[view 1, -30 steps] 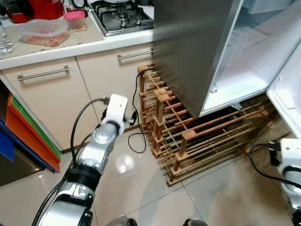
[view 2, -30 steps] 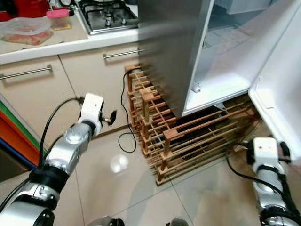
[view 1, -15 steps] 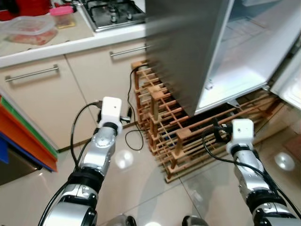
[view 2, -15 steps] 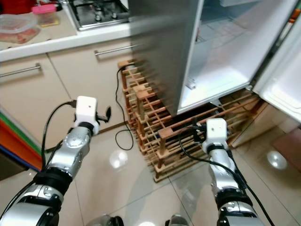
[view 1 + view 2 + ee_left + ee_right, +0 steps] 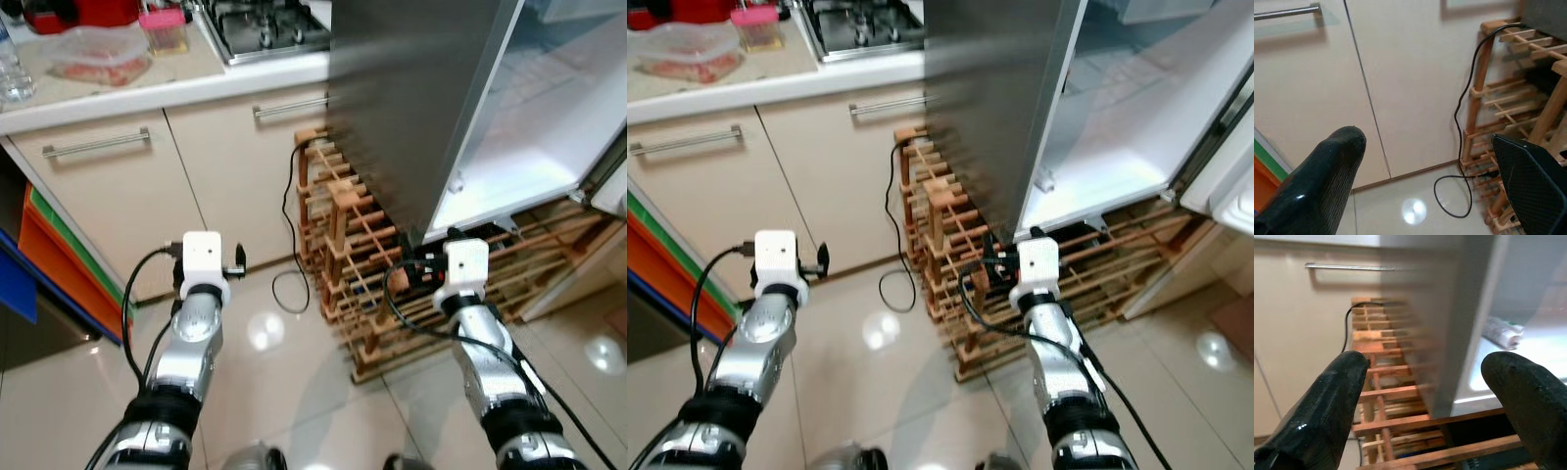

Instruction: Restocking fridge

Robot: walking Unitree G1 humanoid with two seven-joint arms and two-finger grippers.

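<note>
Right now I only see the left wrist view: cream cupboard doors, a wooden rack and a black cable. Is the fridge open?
Observer: Yes. The tall grey fridge above the wooden slatted rack has its door swung open, and you can see its white inside.
Operator: Is there any food around to put in?
Observer: On the white countertop there is a clear plastic box with something reddish inside, next to a pink-lidded jar.
Operator: Where's my other arm?
Observer: The right gripper is open and pointing at the fridge's lower front edge. Its wrist view shows a wrapped white packet lying inside the fridge.
</note>
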